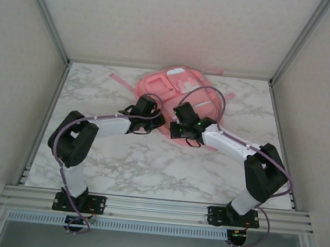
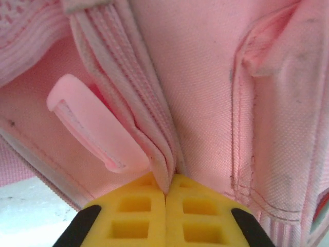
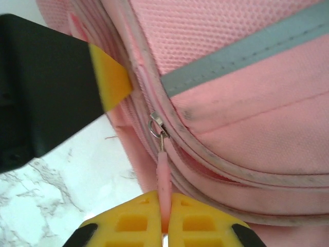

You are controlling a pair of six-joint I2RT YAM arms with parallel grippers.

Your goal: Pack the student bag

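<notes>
**Inspector:** Nearest the lens, your left pincer [image 2: 165, 189] has its yellow pads [image 2: 157, 216] pressed together on a fold of the bag [image 2: 205, 77], along the zip seam. A pink tab [image 2: 95, 128] lies just left of it, untouched.

**Operator:** And the right?

**Inspector:** Your right pincer [image 3: 164, 206] is clamped on the thin pink pull [image 3: 162, 170], which hangs from the metal slider [image 3: 157, 126] directly above its tips. The left pincer's finger [image 3: 110, 77] sits up and to the left, against the same zip seam. My judgement is that one side anchors the fabric so the other can draw the zip without dragging the bag across the table [image 1: 149, 168].

**Operator:** Where is the bag?

**Inspector:** It lies flat on the table, just beyond both pincers, with its near edge under their tips.

**Operator:** Contents?

**Inspector:** The zip line above the right pincer looks closed where it shows. The inside is hidden, so I cannot tell what it holds. I judge that packing proper has not yet begun.
</notes>
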